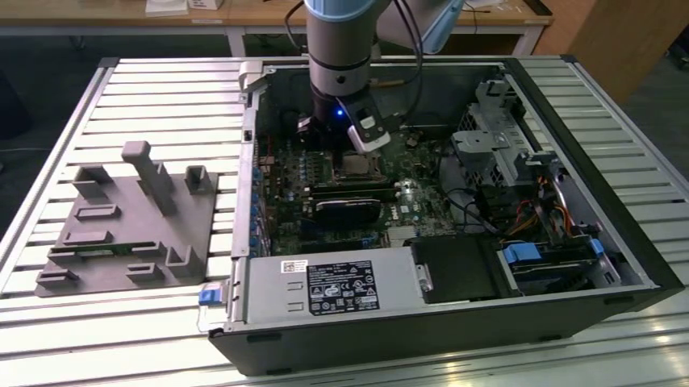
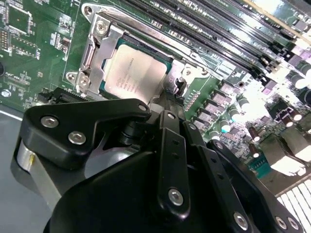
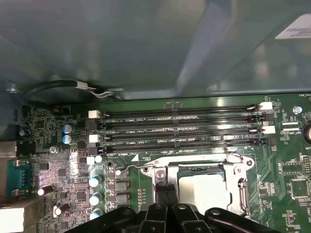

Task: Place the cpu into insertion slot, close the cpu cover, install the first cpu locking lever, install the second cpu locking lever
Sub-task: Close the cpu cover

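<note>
Silvery metal of the cpu cover [image 2: 108, 41] lies flat around the cpu [image 2: 132, 70], which sits in the insertion slot [image 3: 201, 168] on the green circuit board [image 2: 29, 48]. The gripper [image 2: 171, 93] has its fingers pressed together, tips at the cover's edge. In the exterior view the insertion slot lies at twelve o'clock from a black expansion card [image 1: 344, 211].

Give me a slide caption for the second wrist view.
Gripper poised beside the seated cpu, which the cpu cover frames.
</note>
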